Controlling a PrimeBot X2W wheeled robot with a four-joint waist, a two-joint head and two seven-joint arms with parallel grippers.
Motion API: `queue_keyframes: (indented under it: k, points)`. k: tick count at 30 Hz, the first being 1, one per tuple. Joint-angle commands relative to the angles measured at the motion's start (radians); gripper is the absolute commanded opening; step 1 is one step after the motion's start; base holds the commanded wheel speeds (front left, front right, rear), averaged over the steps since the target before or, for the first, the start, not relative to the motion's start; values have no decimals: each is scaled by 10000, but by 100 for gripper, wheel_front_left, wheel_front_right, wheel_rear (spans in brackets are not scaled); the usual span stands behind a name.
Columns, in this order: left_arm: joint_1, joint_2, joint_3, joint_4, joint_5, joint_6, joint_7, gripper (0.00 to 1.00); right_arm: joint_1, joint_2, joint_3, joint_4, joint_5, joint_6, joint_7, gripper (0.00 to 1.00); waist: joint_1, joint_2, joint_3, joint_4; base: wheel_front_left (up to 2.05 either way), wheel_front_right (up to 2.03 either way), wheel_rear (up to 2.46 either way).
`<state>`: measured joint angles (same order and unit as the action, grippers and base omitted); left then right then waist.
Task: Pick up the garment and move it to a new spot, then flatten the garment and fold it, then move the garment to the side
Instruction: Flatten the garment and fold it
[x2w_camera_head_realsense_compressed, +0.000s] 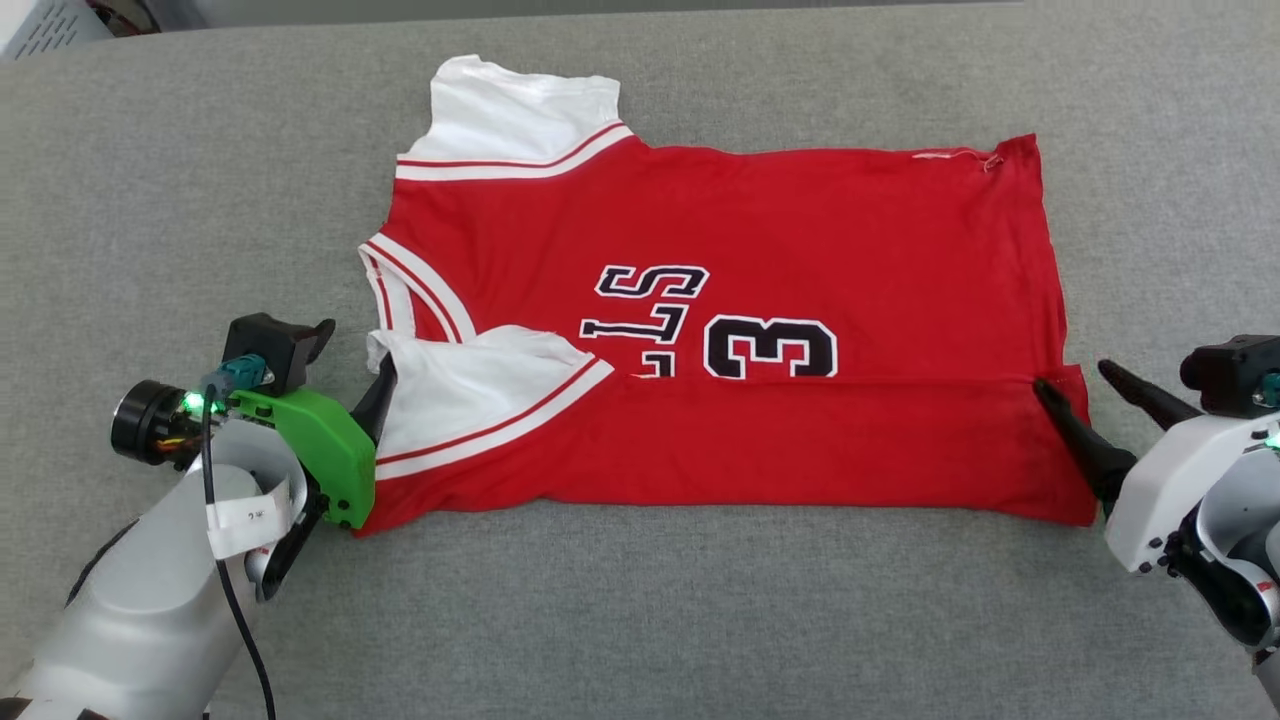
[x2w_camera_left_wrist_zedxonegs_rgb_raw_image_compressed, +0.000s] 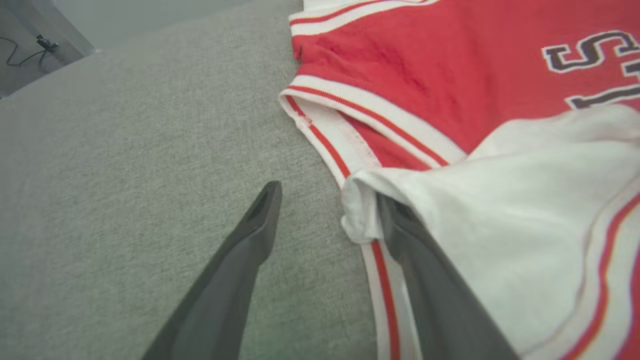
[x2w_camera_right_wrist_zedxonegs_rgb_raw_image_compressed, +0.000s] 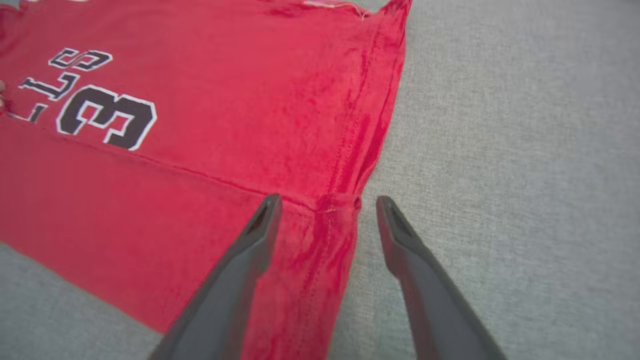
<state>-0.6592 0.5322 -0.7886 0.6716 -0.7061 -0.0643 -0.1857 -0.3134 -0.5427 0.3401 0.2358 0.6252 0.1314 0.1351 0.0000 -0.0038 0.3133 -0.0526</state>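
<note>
- Light is bright, soft and even, falling from above; the grey cloth surface (x2w_camera_head_realsense_compressed: 640, 600) is uniformly lit.
- A thin, faint shadow lies under the near edge of the garment (x2w_camera_head_realsense_compressed: 760, 440).
- The white sleeves read near washed out and the red is heavily saturated.
- The head view is sharp through the middle.
- The wrist views bow at the edges. The left one is milky and low in contrast, with the left gripper (x2w_camera_left_wrist_zedxonegs_rgb_raw_image_compressed: 328, 192) and its fingers (x2w_camera_left_wrist_zedxonegs_rgb_raw_image_compressed: 235, 280) soft near the lens.
- A green lamp (x2w_camera_head_realsense_compressed: 190, 402) glows on the left wrist.
</note>
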Motion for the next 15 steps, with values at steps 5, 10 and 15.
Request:
queue_keyframes:
  k: [5,10,15]
  points:
    - [-608,313,95,-408,-93,-191,226,100,432,-184,-415,-277,44,-7,-225,100,0,38,-713,374,0,0,0]
    - [-1043,665,84,-1135,-652,-400,1702,100,788,-172,-695,-469,-46,-7,-156,100,0,38,-1002,518,0,0,0]
    - [-1368,934,-196,-1879,-1704,-561,4306,100,934,-79,-763,-649,-131,-7,-14,100,0,38,-1145,545,0,0,0]
